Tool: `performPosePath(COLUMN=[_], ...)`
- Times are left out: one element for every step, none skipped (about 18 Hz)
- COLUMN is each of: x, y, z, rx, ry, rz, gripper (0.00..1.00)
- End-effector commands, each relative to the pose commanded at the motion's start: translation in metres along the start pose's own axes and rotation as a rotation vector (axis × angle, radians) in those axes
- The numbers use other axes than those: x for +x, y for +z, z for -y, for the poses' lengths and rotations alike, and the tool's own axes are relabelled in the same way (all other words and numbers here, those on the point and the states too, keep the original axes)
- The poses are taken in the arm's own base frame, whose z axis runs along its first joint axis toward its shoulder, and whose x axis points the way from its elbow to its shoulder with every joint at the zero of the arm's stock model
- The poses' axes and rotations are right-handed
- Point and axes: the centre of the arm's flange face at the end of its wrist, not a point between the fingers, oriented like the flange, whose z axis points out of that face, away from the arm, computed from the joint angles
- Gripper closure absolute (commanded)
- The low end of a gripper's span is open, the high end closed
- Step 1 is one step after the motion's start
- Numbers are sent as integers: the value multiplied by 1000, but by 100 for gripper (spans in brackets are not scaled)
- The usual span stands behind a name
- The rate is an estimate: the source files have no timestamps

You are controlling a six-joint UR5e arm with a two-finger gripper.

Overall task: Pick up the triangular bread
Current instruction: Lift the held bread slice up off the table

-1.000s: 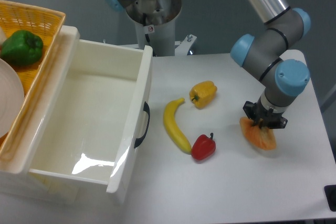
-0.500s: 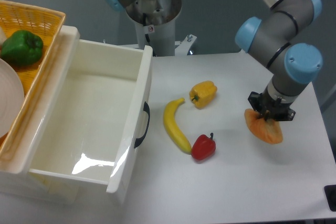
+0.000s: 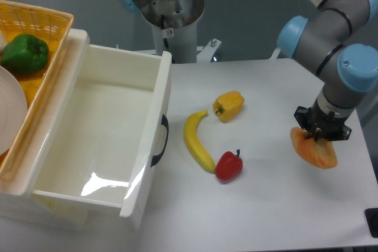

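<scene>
Orange-tan triangular bread (image 3: 315, 150) hangs tilted at the right side of the counter (image 3: 266, 205), its upper corner pinched in the closed tool (image 3: 322, 134); well apart to the left lie red pepper (image 3: 228, 165), banana (image 3: 196, 141), yellow pepper (image 3: 228, 105)

the pincer (image 3: 319, 136) fingertips are hidden against the triangular bread (image 3: 315, 150); the basket (image 3: 41, 19) is cut off.
</scene>
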Motion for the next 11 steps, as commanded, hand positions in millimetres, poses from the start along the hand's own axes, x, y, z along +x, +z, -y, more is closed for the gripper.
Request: performPosePath(x=[-1, -1, 0, -1, -1, -2, -1, -1, -1, -1, -1], y=[0, 2, 4, 3, 2, 2, 2, 1, 1, 1, 0], z=[0, 0, 2, 2, 2, 3, 4, 4, 4, 4, 4], rx=[-23, -42, -46, -46, -45, -45, -45, -40, -38, -36, -36], ry=[3, 6, 9, 9, 9, 9, 11, 11, 11, 12, 12], rz=[7, 10, 7, 8, 10, 10, 11, 11, 12, 12, 13], gripper=[86, 85, 85, 84, 83, 83, 83, 83, 83, 83, 82])
